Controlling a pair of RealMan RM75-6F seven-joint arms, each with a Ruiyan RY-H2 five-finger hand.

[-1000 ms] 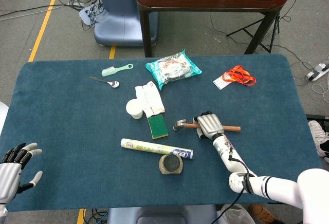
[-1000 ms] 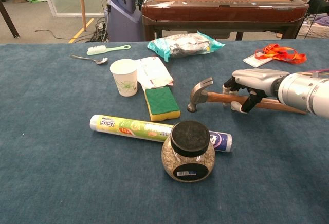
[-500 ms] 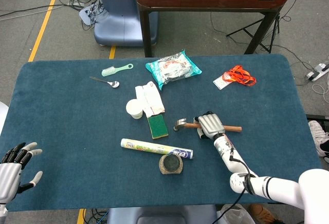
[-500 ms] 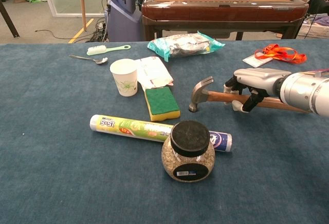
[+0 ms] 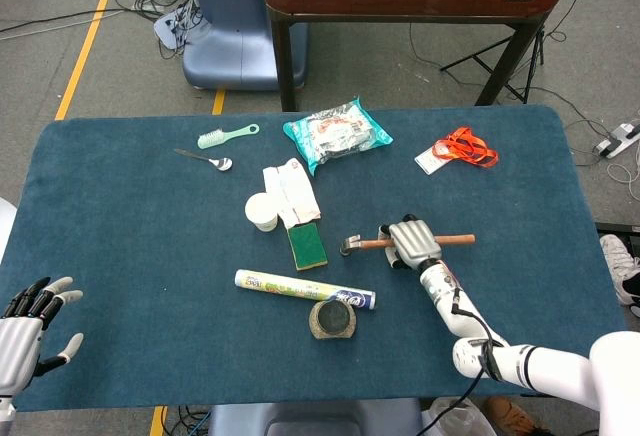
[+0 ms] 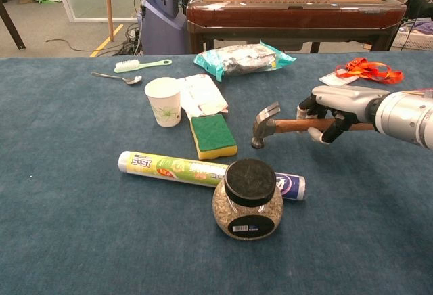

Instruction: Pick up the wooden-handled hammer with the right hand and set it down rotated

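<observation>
Having been raised slightly since a moment ago, the hammer (image 6: 270,123) is gripped by the right hand (image 6: 336,103), fingers (image 6: 336,126) curled around its handle; its head, apparently clear of the cloth, suggests rotation comes next.

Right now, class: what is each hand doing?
Left hand: open, fingers apart, holding nothing.
Right hand: fingers closed around the handle of the hammer.

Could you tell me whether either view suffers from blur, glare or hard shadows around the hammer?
Head view: even, soft light, the hammer sharp but small, no glare. Chest view: the hammer and the right hand gripping it are crisp, with only a faint soft shadow on the table below; straight edges curve slightly toward the frame's margins.
</observation>
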